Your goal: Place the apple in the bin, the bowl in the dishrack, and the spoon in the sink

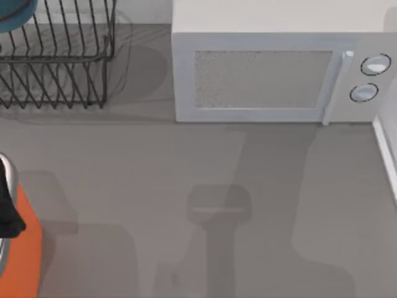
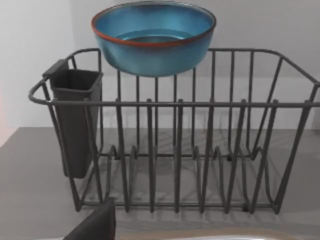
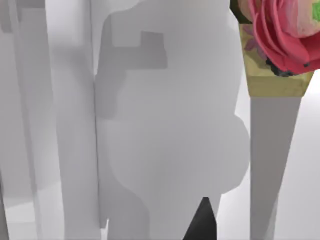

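At top-left, bowl (image 2: 154,37) is seen on dishrack (image 2: 175,150); left arm nearer, over bin (image 1: 25,248); end effector states cannot be told.

Left gripper (image 1: 7,214) at the table's left edge (fingers unclear).

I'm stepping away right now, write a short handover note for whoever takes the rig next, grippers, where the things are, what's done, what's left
Left gripper: over the bin at the table's left edge; a dark finger tip shows in the left wrist view.
Right gripper: a dark tip shows in the right wrist view, facing white surfaces; it looks idle.
Bowl: upright, at the top back of the dishrack, far left of the table beside the microwave. That step looks done.
Apple and spoon: I cannot place them from these views, so check the bin and sink before going on.
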Controlling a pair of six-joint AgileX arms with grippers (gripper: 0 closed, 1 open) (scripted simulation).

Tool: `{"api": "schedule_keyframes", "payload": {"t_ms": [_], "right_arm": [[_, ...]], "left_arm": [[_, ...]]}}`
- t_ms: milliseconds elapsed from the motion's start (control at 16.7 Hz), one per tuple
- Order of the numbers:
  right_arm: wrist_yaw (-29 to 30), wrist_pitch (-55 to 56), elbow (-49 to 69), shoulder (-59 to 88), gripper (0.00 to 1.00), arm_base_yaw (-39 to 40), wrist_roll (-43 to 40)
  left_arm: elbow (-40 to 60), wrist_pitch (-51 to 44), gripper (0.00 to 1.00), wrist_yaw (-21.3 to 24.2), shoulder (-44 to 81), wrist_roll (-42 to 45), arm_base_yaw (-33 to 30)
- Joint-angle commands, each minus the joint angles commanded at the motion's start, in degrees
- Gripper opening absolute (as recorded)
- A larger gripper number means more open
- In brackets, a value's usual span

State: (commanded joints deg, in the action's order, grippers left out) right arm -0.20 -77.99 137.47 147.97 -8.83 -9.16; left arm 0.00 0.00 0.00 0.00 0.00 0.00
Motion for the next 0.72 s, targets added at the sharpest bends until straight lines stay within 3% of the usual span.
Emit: {"api": "schedule_keyframes", "payload": {"t_ms": [360, 720], "right_arm": [[0.00, 0.00, 0.00, 0.00, 0.98, 0.00, 0.00], [0.00, 0.00, 0.00, 0.00, 1.00, 0.00, 0.00]], "left_arm": [[0.00, 0.00, 1.00, 0.00, 0.00, 0.00, 0.00], [0.00, 0.00, 1.00, 0.00, 0.00, 0.00, 0.00]]}}
